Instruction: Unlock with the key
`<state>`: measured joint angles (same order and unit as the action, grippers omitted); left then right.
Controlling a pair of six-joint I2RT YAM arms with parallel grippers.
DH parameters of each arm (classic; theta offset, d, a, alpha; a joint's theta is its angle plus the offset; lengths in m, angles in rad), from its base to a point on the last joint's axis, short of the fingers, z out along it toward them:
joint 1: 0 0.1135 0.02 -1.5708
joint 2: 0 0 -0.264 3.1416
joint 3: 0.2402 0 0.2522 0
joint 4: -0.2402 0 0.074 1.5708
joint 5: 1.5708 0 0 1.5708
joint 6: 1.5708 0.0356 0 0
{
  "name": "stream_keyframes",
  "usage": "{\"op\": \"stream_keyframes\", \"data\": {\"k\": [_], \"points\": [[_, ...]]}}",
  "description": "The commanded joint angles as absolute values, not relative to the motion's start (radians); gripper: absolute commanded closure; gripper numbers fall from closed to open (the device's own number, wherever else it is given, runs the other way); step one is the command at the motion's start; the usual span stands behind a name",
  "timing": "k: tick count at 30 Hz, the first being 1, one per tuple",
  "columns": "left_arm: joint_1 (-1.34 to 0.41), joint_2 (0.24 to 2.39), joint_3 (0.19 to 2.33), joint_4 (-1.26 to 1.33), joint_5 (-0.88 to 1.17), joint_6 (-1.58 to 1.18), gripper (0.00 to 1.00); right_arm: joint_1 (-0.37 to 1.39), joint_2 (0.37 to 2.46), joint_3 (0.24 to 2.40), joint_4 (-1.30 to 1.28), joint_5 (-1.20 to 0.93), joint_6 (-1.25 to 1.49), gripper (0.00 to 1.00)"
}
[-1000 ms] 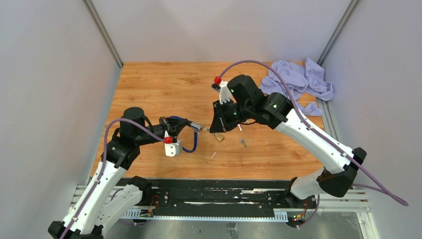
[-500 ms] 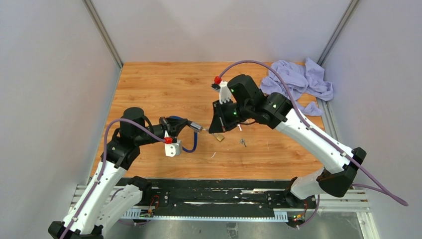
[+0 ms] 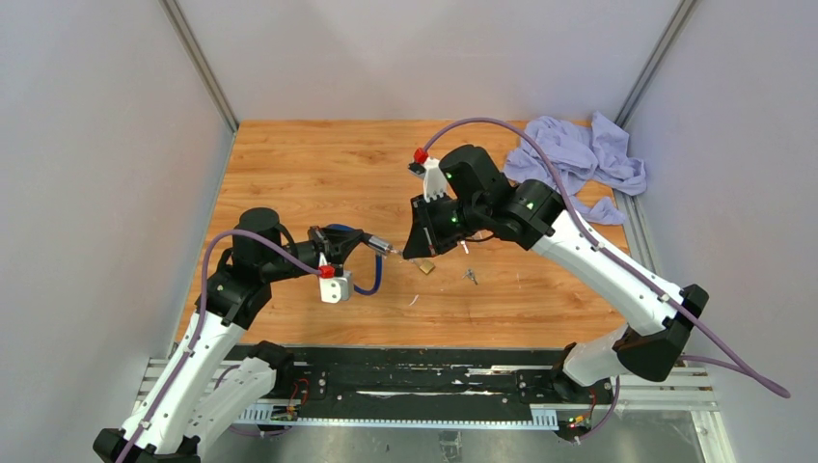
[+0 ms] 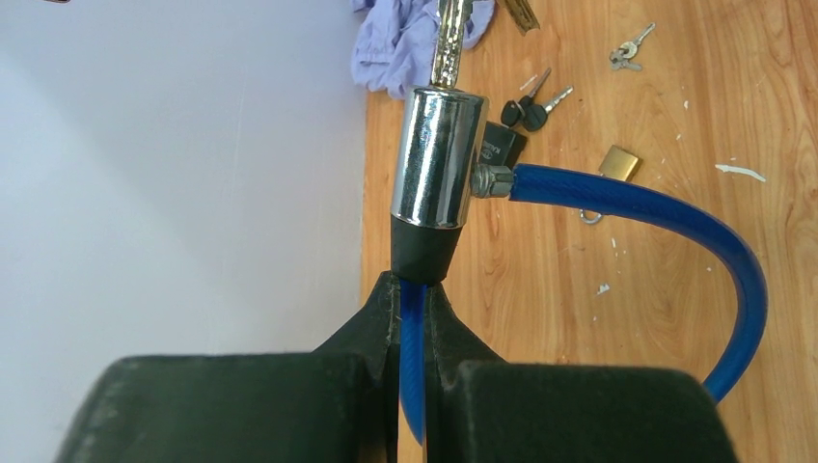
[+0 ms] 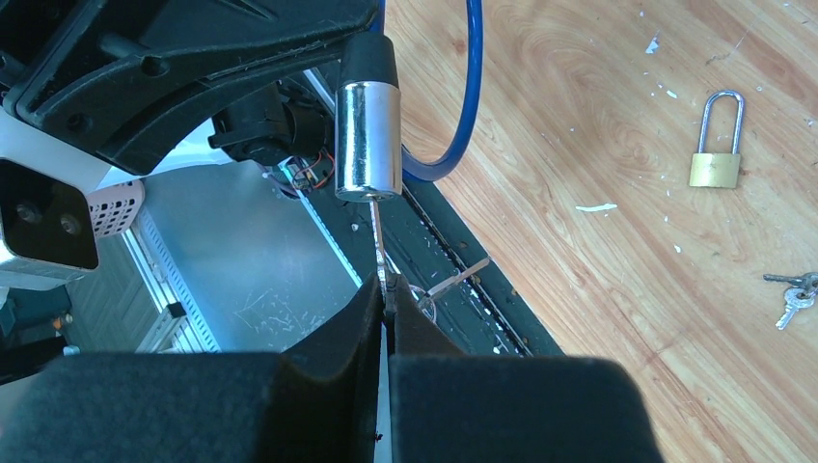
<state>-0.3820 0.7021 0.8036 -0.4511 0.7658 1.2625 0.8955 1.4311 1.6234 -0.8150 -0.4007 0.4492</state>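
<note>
Cable (image 4: 617, 198), blue, sits clamped in the closed left hand (image 4: 410, 289), its chrome lock cylinder (image 5: 368, 140) held clear of the tabletop (image 3: 318, 164); key (image 5: 378, 236) meets the cylinder's end, pinched in the shut right hand (image 5: 388, 294); brass padlock (image 5: 716, 164) lies loose on the wood nearby; lilac cloth (image 3: 579, 154) heaped far right.

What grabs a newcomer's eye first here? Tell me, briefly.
At the centre the two arms meet: the left gripper is clamped on a blue cable lock just behind its chrome cylinder, while the right gripper holds a key at the cylinder's end. A brass padlock lies beside them, a lilac cloth in the far right corner.
</note>
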Motion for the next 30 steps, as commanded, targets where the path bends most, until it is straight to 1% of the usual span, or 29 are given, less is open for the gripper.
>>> {"op": "stream_keyframes", "data": {"k": [1,13,23,30], "points": [[-0.387,0.69,0.808,-0.4,0.773,1.281,1.0,0.884,1.433,1.604,-0.794,-0.406,0.459,0.99],[-0.389,0.687,0.809,-0.407,0.772,1.294,1.0,0.879,1.431,1.585,-0.788,-0.378,0.475,0.99],[-0.389,0.686,0.806,-0.417,0.777,1.307,1.0,0.861,1.393,1.564,-0.748,-0.454,0.471,0.99],[-0.389,0.687,0.806,-0.415,0.777,1.305,1.0,0.857,1.4,1.569,-0.74,-0.46,0.474,0.99]]}}
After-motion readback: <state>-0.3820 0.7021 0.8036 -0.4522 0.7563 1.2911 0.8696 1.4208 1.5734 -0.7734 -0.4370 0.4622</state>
